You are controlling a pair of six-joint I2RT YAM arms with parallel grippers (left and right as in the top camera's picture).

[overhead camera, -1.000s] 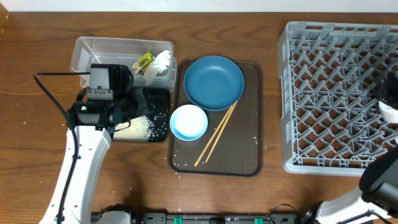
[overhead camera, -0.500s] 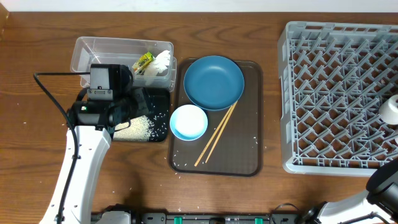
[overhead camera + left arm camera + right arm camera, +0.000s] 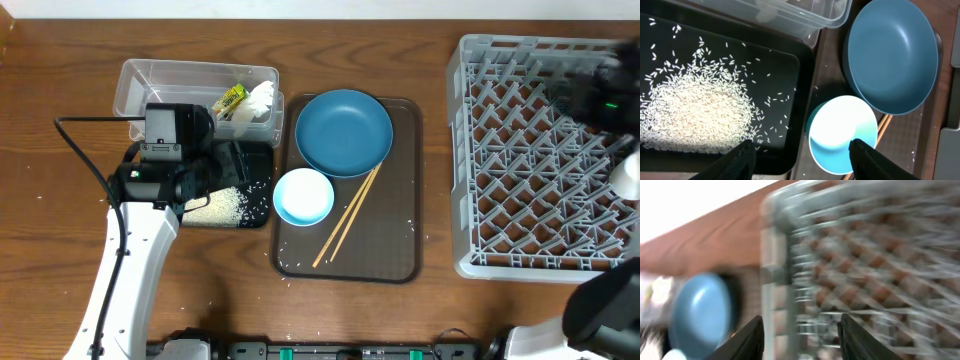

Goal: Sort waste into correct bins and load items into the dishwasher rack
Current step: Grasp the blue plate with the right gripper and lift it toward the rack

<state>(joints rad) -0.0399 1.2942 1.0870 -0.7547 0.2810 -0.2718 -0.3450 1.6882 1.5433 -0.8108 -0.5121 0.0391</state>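
Observation:
The light-grey dishwasher rack [image 3: 520, 160] stands at the right, with a white cup [image 3: 628, 177] at its right edge. My right gripper [image 3: 800, 335] is open and empty, blurred above the rack's far right part [image 3: 600, 95]. The dark-blue plate [image 3: 344, 132], light-blue bowl [image 3: 303, 196] and chopsticks [image 3: 347, 216] lie on the brown tray [image 3: 395, 230]. My left gripper [image 3: 802, 160] is open and empty above the black tray's [image 3: 785, 65] edge and the bowl [image 3: 842, 132]. The rice [image 3: 690, 115] is heaped in the black tray. Wrapper [image 3: 231, 98] and napkin [image 3: 257, 100] lie in the clear tub [image 3: 160, 80].
Loose rice grains are scattered on the brown tray's front part [image 3: 290, 265] and on the wooden table [image 3: 40, 195] left of the black tray. The left arm's cable loops over the table at the left.
My right arm has swung in fast from the right edge to above the rack's far right part. The white cup shows at the rack's right edge. The left arm has not moved.

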